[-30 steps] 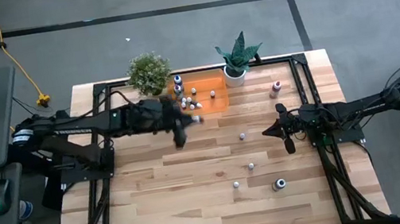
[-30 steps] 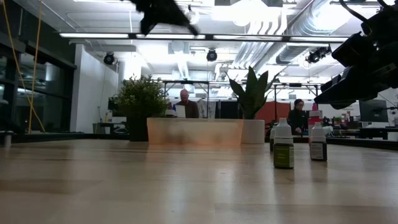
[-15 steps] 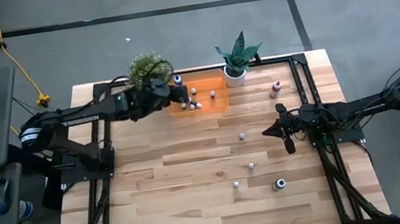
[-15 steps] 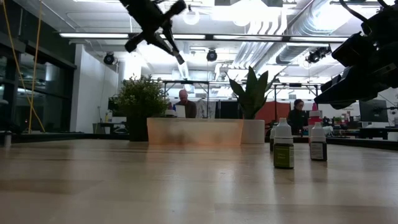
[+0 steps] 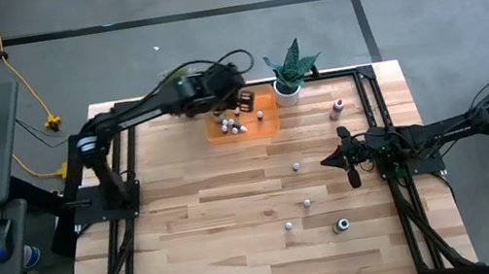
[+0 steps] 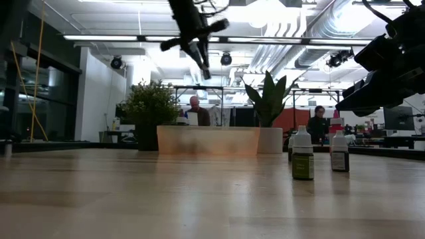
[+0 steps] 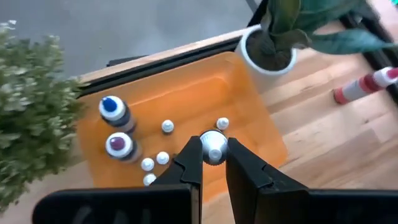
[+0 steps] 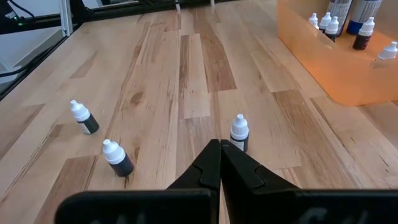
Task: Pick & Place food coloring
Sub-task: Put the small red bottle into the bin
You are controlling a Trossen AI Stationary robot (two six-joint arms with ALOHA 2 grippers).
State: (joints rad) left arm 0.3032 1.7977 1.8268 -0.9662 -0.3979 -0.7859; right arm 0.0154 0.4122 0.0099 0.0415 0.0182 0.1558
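My left gripper (image 5: pixel 241 105) hangs over the orange tray (image 5: pixel 267 125) at the table's far side, shut on a tiny white-capped food coloring bottle (image 7: pixel 214 147). Several bottles stand in the tray: a blue-capped one (image 7: pixel 112 109), a dark one (image 7: pixel 118 145) and small white-capped ones (image 7: pixel 166 127). More stand on the bare wood (image 5: pixel 295 165) (image 5: pixel 306 203) (image 5: pixel 288 225), and a larger dark bottle (image 5: pixel 341 226) sits nearer the near edge. A pink bottle (image 5: pixel 338 105) is at the far right. My right gripper (image 5: pixel 350 173) waits shut above the table's right side. My left gripper pinches the small bottle between its two fingers (image 7: pixel 193 149), which point down from above. The bottle's white cap (image 7: pixel 215 140) shows in the gap between the fingertips. The bottle is lifted clear, high above the tray floor.
A bushy potted plant (image 5: pixel 179 80) and a spiky plant in a white pot (image 5: pixel 292 78) flank the tray at the far edge. A black frame (image 5: pixel 376 126) runs round the table. Open wood lies on the left and near parts. People sit in the room beyond.
My left arm has swung from over the table's middle toward the far edge, and now its gripper is above the orange tray, carrying the small bottle. It has also come lower in the low view.
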